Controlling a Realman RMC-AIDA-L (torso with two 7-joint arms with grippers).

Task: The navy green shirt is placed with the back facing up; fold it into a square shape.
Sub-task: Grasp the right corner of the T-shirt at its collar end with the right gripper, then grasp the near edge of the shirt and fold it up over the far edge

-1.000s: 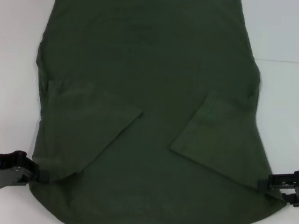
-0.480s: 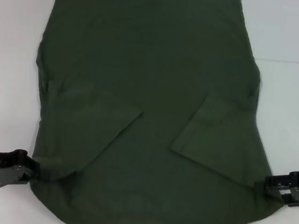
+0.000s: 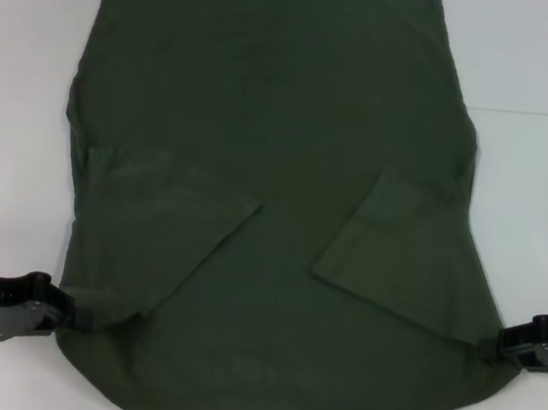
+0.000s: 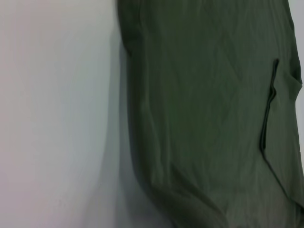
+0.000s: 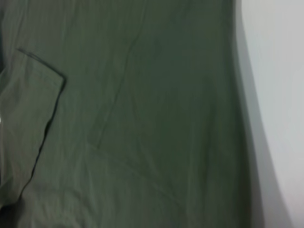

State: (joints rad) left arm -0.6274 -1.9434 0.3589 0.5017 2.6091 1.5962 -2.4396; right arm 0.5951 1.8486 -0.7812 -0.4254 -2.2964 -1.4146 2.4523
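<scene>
Shirt fabric covers most of the white worktop (image 3: pixel 546 78): the navy green shirt (image 3: pixel 274 116) lies flat with its plain back up, hem at the far edge, neckline nearest the robot. Both short sleeves are folded inward over the body, the left sleeve (image 3: pixel 167 228) and the right sleeve (image 3: pixel 398 249) angling toward each other without touching. The left end effector (image 3: pixel 71 315) sits low at the shirt's near left shoulder corner, against the cloth edge; whether it is pinching the fabric I cannot tell. The right end effector (image 3: pixel 502 343) rests at the near right shoulder edge, touching the cloth, and its grip is just as unclear. Both wrist views show only green cloth beside bare worktop.
</scene>
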